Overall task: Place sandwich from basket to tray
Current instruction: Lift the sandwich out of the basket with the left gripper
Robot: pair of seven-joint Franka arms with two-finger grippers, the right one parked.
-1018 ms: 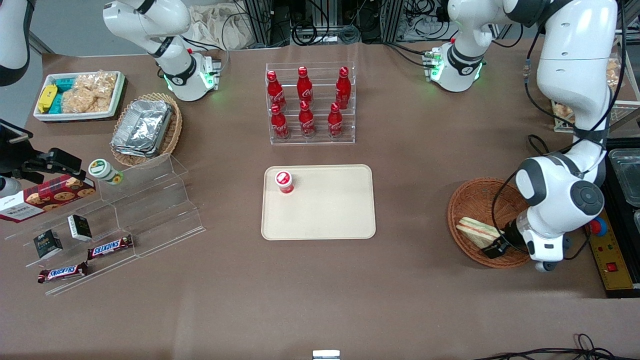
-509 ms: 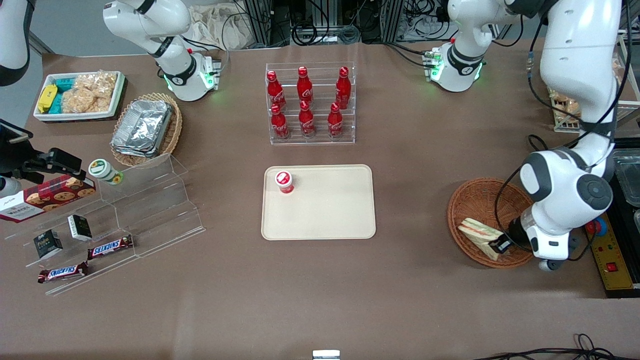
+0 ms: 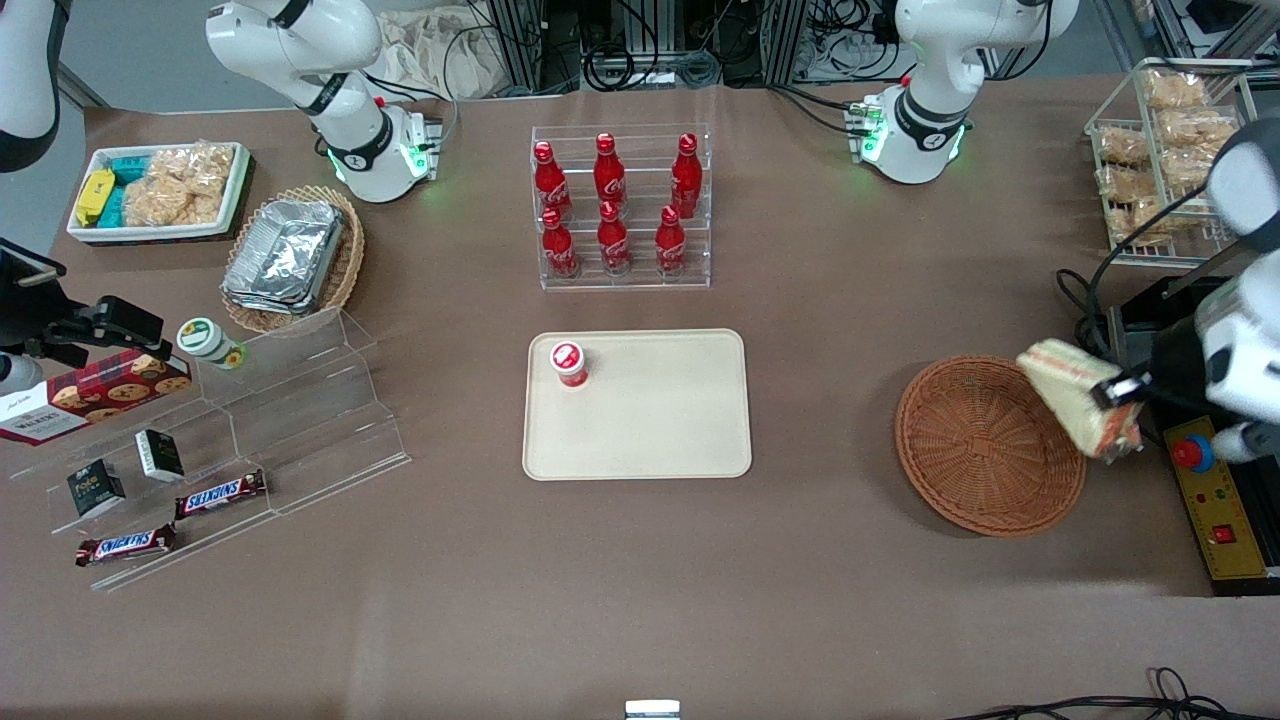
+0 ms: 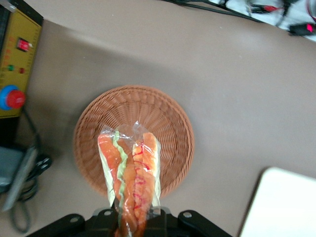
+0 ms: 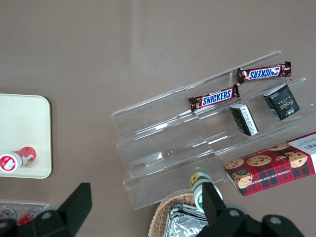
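The working arm's gripper (image 3: pixel 1118 392) pinches a plastic-wrapped sandwich (image 3: pixel 1078 405) and holds it in the air above the rim of the round wicker basket (image 3: pixel 975 450), at the working arm's end of the table. The wrist camera shows the sandwich (image 4: pixel 129 177) hanging over the basket (image 4: pixel 163 123), its orange and green filling edge-on, with the fingers (image 4: pixel 106 217) pressed against its wrapped sides. Nothing lies in the basket. The cream tray (image 3: pixel 660 420) sits in the middle of the table, well apart from the basket, with a small red-capped bottle (image 3: pixel 569 363) standing in its corner nearest the parked arm's base. A clear rack of red soda bottles (image 3: pixel 620 205) stands farther from the front camera than the tray.
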